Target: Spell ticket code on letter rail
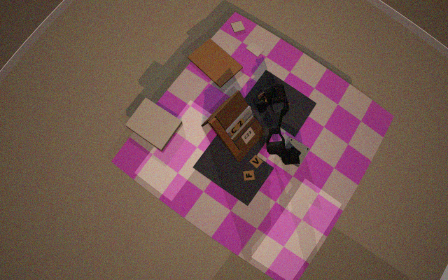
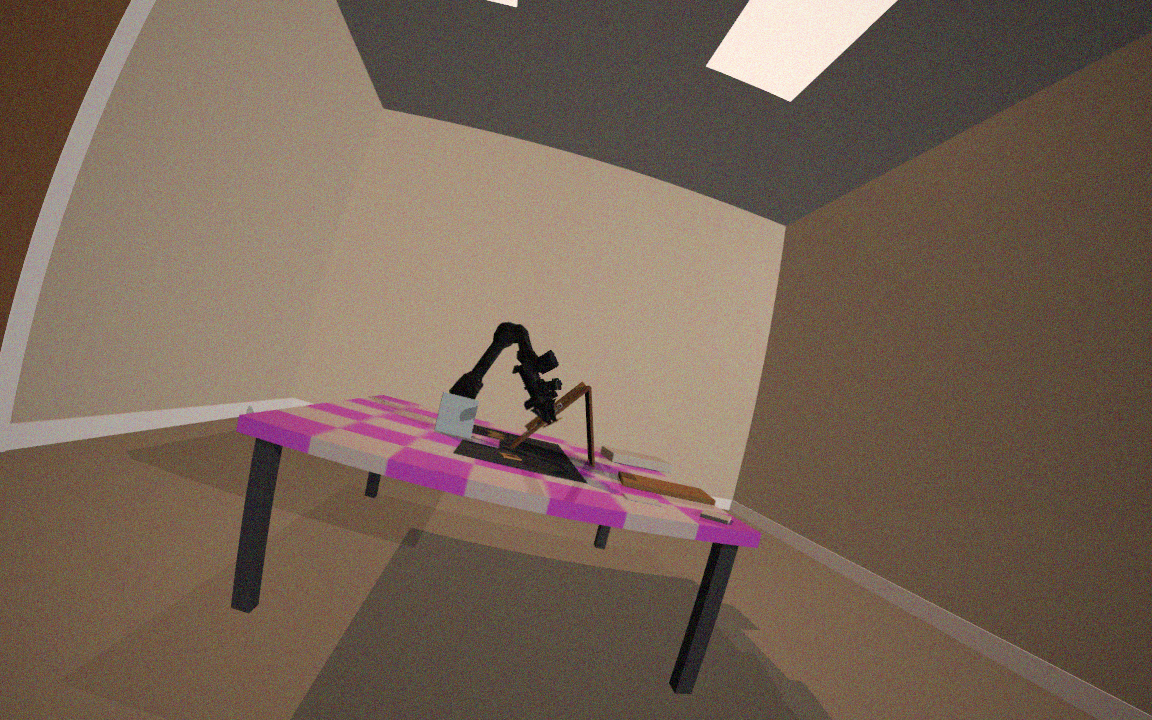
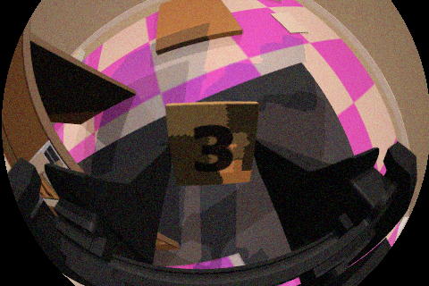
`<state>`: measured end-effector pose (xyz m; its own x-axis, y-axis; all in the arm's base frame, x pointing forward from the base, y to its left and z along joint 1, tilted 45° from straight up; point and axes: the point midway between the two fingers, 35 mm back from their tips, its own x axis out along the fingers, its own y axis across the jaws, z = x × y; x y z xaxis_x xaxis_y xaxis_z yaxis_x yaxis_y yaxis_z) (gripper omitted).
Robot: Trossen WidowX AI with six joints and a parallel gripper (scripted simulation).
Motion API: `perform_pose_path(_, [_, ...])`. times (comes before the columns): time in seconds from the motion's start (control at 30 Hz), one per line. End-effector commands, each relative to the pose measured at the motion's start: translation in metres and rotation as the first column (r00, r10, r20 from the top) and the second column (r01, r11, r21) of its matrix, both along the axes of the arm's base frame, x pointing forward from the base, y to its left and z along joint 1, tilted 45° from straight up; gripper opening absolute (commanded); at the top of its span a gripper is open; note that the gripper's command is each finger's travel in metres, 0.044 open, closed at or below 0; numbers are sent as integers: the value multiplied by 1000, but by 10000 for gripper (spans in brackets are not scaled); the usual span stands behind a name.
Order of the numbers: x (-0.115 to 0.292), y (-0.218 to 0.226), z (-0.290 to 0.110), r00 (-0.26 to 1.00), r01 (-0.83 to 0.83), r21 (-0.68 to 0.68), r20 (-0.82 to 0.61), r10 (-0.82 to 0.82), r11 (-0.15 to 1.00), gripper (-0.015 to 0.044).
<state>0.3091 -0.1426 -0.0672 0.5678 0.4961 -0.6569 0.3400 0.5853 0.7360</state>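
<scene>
My gripper (image 3: 213, 147) (image 1: 263, 100) (image 2: 546, 413) is shut on a tan tile marked 3 (image 3: 211, 142), held upright between the fingers above the dark mat (image 1: 300, 104). It hangs just past the far end of the letter rail (image 1: 244, 116) on the tilted brown board (image 1: 230, 107) (image 2: 562, 402) (image 3: 18, 107). The rail holds tiles C (image 1: 233, 130) and 2 (image 1: 240, 123). The white ticket (image 1: 247, 135) below the rail reads C23. Loose tiles V (image 1: 255, 161) and F (image 1: 249, 175) lie on the near dark mat (image 1: 222, 170). The arm hides the mat area under it.
An orange-brown slab (image 1: 214, 62) (image 3: 193, 21) and a beige slab (image 1: 153, 122) lie on the checkered table (image 1: 354, 163) beyond the board. Two small pale pieces (image 1: 237, 26) (image 1: 255, 48) lie near the far corner. The arm's base (image 1: 296, 147) stands beside the board.
</scene>
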Motion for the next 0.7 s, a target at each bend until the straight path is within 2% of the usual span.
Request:
perform_pose_path(0.0, [-2,-3,11,994,-15,-58,107,21,998,0])
perform_pose_path(0.23, [-5,-9,31,958,-25,-181,277,75,983,0])
perform_pose_path(0.67, [-6,-9,32,957,-25,-184,281,77,983,0])
